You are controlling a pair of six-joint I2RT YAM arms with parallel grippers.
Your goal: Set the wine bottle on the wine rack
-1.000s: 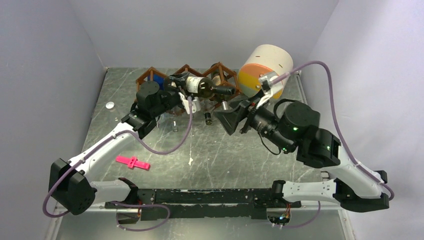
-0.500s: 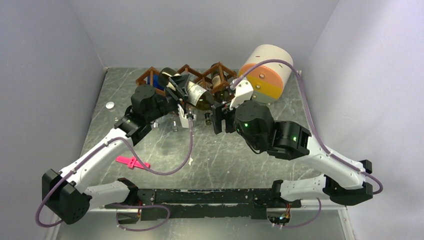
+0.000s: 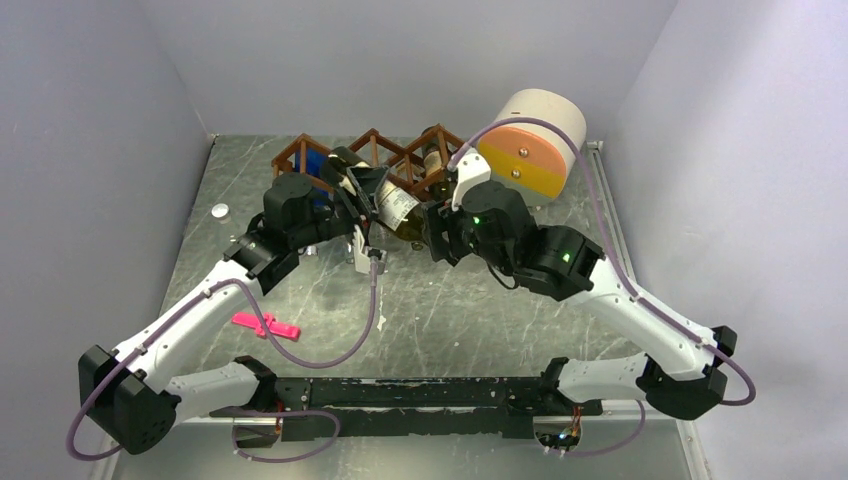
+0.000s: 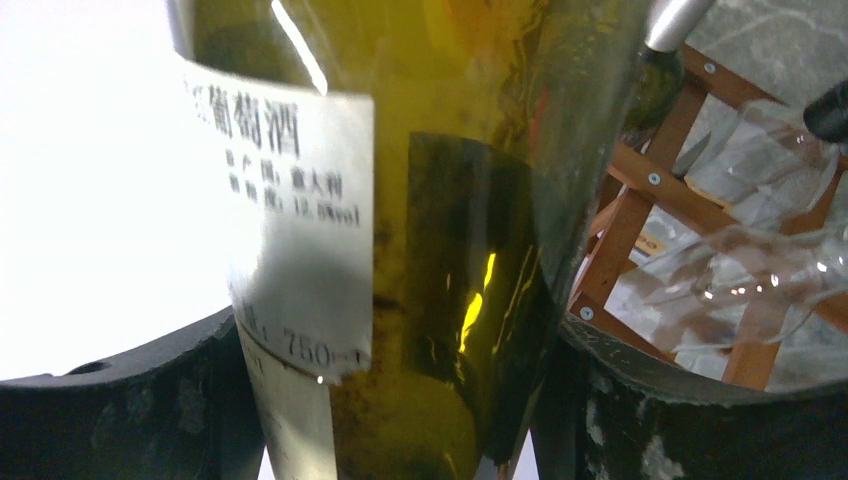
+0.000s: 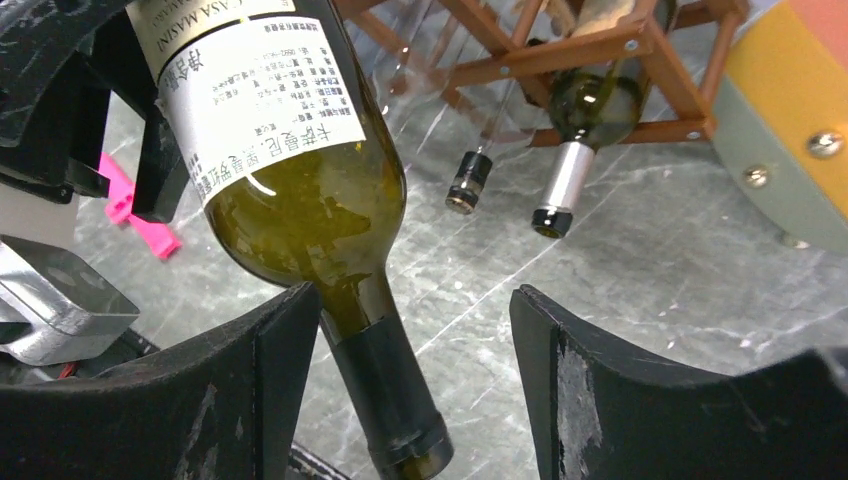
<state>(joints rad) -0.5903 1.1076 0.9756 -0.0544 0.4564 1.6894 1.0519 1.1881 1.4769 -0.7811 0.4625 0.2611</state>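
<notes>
The left hand (image 3: 355, 200) is clamped around the body of the wine bottle (image 3: 395, 207). The bottle is now tipped, its base raised towards the wine rack (image 3: 380, 145) behind, not yet in a cell. The right hand (image 5: 412, 305) has swung in, jaws spread wide astride the neck, probably to steady the insertion.
</notes>
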